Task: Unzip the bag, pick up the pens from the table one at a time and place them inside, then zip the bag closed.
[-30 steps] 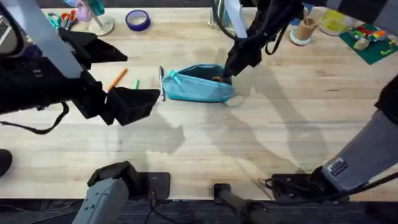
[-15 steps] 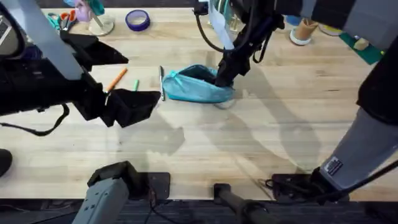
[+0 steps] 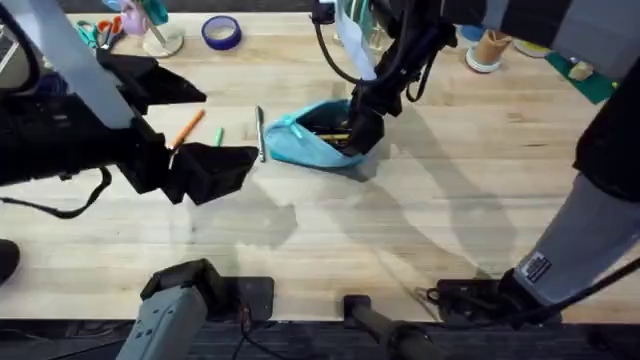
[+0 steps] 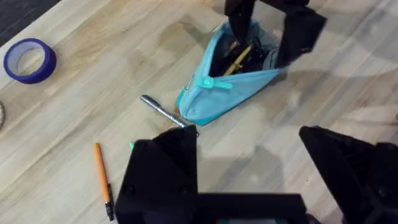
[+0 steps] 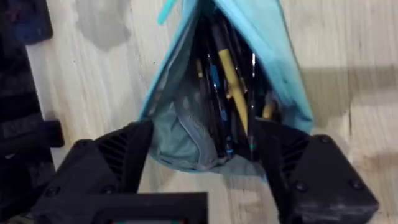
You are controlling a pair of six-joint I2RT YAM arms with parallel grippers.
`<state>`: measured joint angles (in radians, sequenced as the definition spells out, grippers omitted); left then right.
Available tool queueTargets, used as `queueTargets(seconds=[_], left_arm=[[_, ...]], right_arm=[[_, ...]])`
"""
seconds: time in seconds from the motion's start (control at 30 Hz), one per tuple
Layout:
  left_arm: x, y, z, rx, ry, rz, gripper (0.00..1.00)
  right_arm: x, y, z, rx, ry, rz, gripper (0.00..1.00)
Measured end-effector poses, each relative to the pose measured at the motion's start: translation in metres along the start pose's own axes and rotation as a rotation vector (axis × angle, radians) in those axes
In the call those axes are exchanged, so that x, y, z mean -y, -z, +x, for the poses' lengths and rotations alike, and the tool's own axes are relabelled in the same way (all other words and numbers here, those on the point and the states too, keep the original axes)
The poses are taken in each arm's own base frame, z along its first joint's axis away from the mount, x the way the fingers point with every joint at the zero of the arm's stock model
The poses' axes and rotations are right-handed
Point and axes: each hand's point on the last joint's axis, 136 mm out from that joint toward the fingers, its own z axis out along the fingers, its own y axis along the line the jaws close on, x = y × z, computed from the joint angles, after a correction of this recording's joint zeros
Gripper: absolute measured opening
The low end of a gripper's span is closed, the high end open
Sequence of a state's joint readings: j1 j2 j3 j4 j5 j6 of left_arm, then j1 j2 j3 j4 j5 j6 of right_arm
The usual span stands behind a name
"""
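Pale plank table, overhead view used for clock bearings.

Item 1, right gripper: planted at the three o'clock end of the bag. Fingers released and spread wide, one either side of the pouch mouth. Could not tell whether pressed against the fabric.

Item 2, bag: lay mid-table, zipper undone. Mouth gaped noticeably wider than half a second before, when flatter and nearly closed over. Held yellow and dark sticks inside; zipper tab sat at the nine o'clock end.

Item 3, left gripper: hovered at the bag's eight o'clock, jaws released and empty.

Item 4, pens, all loose on the wood:
- grey pen, just beside the bag's nine o'clock tip;
- green pen, farther out at nine o'clock;
- orange pen, farthest out on the same bearing.

Assessment: unzipping judged complete, with the opening now wide enough to load. None of the three listed pens collected yet. Left gripper judged best placed for the first pick. Closing the zipper remained last.
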<state>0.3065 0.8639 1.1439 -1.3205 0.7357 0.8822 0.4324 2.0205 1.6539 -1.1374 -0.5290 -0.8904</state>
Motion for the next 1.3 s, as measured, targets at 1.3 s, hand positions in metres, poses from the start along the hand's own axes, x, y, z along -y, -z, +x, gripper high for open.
queueTargets(seconds=[1.3], left_arm=[[-0.004,0.0,0.002,-0.016,-0.005,-0.021,0.993]], right_arm=[[-0.055,0.105,-0.028,0.02,-0.115,0.104,0.997]])
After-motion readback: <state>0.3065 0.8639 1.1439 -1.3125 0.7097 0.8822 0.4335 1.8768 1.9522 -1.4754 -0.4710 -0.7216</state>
